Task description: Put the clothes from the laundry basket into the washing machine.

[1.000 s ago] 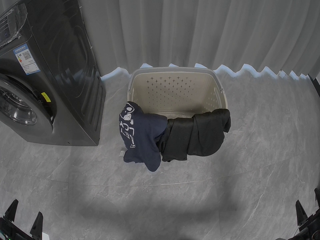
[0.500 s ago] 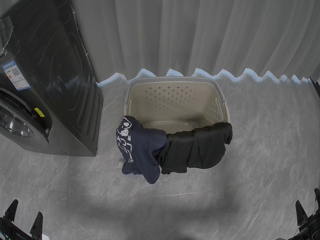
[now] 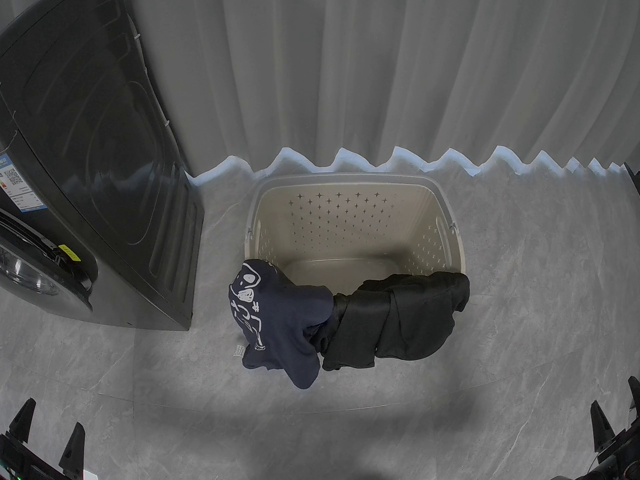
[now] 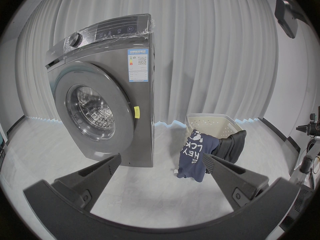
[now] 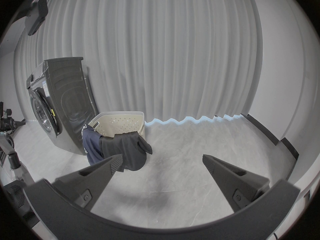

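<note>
left gripper (image 4: 161,158) and right gripper (image 5: 161,158) both spread wide, holding nothing, high above the floor (image 3: 533,268). navy shirt (image 3: 280,321) and black top (image 3: 400,315) drape side by side over the near rim of the basket (image 3: 350,179), beside the washer (image 3: 87,188)

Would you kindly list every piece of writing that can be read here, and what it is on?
Navy shirt: white lettering, creased, not readable whole.
Washing machine, blue-and-white label: too small.
Its yellow sticker: too small.
Its control panel: too blurred.
</note>
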